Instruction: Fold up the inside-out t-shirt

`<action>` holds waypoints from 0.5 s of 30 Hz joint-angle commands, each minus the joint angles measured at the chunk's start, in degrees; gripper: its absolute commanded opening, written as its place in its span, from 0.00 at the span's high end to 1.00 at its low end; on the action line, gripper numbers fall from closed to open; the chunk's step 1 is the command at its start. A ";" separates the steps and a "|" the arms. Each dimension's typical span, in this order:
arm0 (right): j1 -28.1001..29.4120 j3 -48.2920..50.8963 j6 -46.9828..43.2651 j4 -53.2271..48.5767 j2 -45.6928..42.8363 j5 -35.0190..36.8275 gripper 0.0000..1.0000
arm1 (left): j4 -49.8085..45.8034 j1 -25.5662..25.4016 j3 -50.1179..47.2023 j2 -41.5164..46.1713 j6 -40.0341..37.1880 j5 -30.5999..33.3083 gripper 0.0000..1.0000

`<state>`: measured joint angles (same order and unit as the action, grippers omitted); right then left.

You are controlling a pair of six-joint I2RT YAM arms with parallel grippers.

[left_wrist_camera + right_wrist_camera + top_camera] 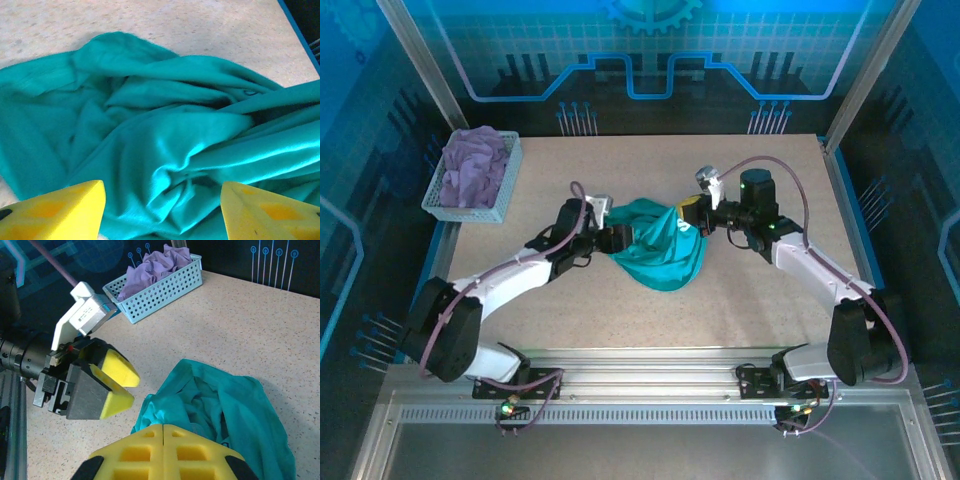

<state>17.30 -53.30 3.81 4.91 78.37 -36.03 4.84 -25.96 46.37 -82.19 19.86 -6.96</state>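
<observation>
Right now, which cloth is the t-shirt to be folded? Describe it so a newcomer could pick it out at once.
Start at the speckled beige table: over its middle hangs a crumpled bunch of cloth, the teal t-shirt. The other cloth, a lavender garment, sits bunched in the pale blue basket at the far left corner. The t-shirt is blue-green and is held up by the right gripper.

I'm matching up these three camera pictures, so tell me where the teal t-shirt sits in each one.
Top camera: t-shirt bunched at centre.
Left wrist: t-shirt spread across the middle, edge to edge.
Right wrist: t-shirt at lower right.
Shared landmark: the left gripper, at the shirt's left side from above, low in its own view, left of centre in the right wrist's.
</observation>
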 commanded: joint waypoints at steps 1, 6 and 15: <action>0.53 -0.52 -0.74 -0.20 -2.64 0.00 1.00 | -3.99 -0.76 5.03 -5.28 -5.08 -1.27 0.37; 0.22 -2.58 -0.49 -2.01 -5.28 0.61 1.00 | -5.45 -0.76 12.59 -13.77 -5.66 -3.04 0.53; -4.16 -8.28 7.49 3.43 -13.79 -4.59 1.00 | -7.00 7.42 19.02 -12.62 4.31 -0.21 1.00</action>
<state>14.24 -59.29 8.40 3.55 69.32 -36.84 -1.04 -22.83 63.72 -98.26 19.18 -8.84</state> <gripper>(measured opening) 0.045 0.057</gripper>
